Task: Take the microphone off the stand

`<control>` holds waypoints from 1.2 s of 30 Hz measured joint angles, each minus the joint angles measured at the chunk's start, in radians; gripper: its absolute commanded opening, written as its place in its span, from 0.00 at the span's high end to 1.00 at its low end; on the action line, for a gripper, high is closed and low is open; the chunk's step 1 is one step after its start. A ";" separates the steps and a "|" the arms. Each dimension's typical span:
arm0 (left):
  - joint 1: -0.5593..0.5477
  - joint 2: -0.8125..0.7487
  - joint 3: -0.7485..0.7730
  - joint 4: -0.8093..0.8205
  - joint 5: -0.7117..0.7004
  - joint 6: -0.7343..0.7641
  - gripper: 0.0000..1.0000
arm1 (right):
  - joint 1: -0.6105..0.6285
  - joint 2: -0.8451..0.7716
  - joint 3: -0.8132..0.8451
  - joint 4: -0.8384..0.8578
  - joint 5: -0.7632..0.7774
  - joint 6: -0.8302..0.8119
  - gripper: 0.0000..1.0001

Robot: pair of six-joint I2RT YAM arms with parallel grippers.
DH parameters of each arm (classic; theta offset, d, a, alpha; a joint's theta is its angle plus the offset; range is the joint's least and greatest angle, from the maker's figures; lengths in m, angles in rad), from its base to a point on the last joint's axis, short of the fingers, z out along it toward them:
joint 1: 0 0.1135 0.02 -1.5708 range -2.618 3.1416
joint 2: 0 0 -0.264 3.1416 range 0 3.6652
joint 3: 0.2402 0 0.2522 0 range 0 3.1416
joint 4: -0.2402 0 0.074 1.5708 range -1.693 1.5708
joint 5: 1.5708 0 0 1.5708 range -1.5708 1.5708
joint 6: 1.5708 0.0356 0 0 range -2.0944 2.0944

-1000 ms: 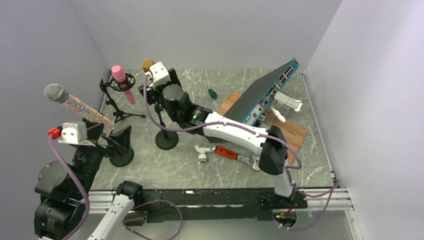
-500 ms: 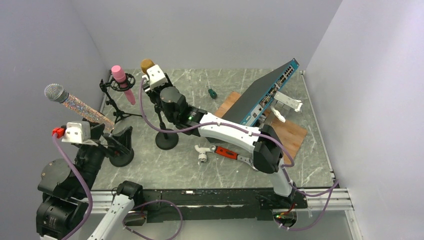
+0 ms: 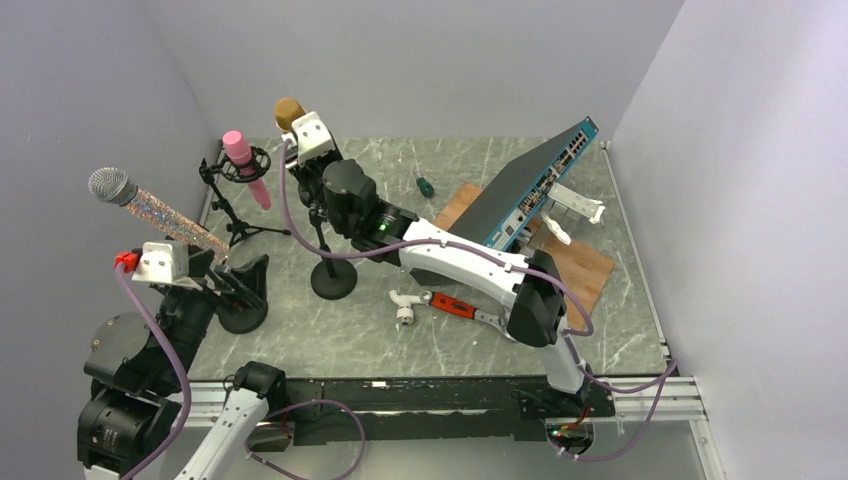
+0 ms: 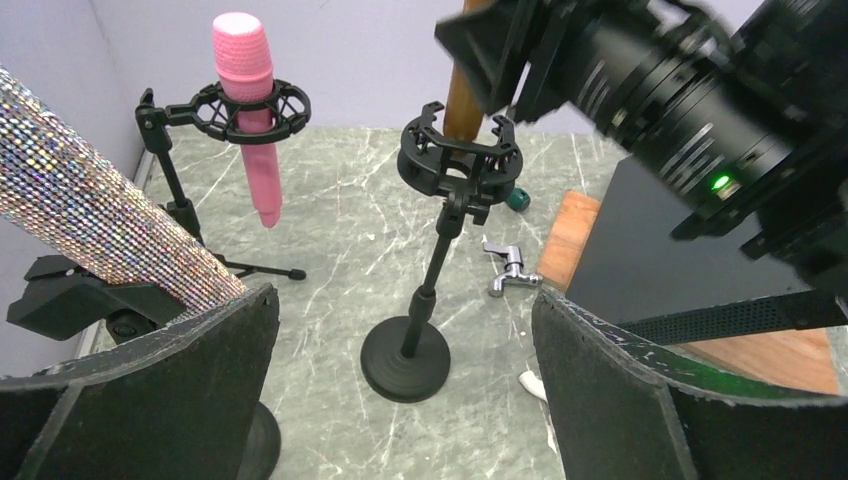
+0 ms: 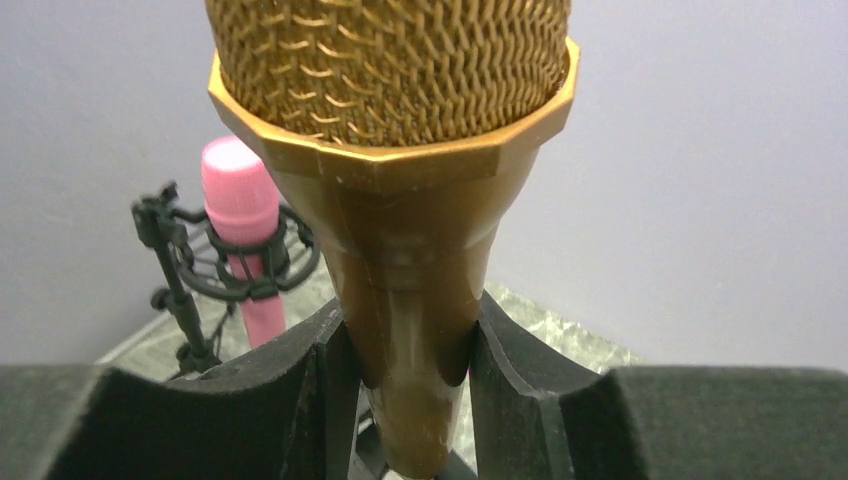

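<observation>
A gold-brown microphone (image 3: 289, 110) (image 5: 400, 150) stands upright over the black desk stand (image 3: 333, 279). My right gripper (image 5: 405, 350) (image 3: 303, 140) is shut on its tapered handle just below the mesh head. In the left wrist view the microphone's brown shaft (image 4: 463, 100) runs down to the stand's black clip (image 4: 460, 165); whether its tip still sits inside the ring is hidden. My left gripper (image 4: 405, 300) (image 3: 235, 275) hangs open on the left, nothing between its fingers, facing the stand's round base (image 4: 405, 358).
A pink microphone (image 3: 240, 150) sits in a shock mount on a tripod at the back left. A glittery silver microphone (image 3: 150, 205) leans on a stand by my left gripper. A tilted network switch (image 3: 530, 190), wooden board (image 3: 590, 265), metal tap (image 3: 405, 305) and red-handled wrench (image 3: 460, 308) lie to the right.
My right gripper closed on the gold microphone and rose, carrying the microphone's head up and slightly left. My left gripper stayed open and barely shifted.
</observation>
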 measured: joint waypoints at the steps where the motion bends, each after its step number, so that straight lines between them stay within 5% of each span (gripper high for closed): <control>1: 0.000 0.000 -0.003 -0.002 0.002 0.000 0.01 | 0.000 0.000 0.020 -0.005 -0.006 -0.002 0.73; 8: 0.000 0.002 -0.029 -0.009 0.038 -0.006 0.01 | 0.000 0.000 0.219 -0.077 -0.051 0.001 0.89; 13: 0.000 0.042 -0.040 -0.008 0.082 -0.047 0.01 | 0.003 -0.060 0.214 -0.127 -0.059 0.039 0.96; 25: 0.000 0.380 -0.045 0.050 0.269 -0.220 0.01 | 0.004 -0.525 -0.261 -0.284 -0.039 0.237 1.00; 36: 0.020 0.293 -0.170 0.150 0.212 -0.409 0.01 | 0.004 -0.774 -0.632 -0.389 -0.157 0.499 1.00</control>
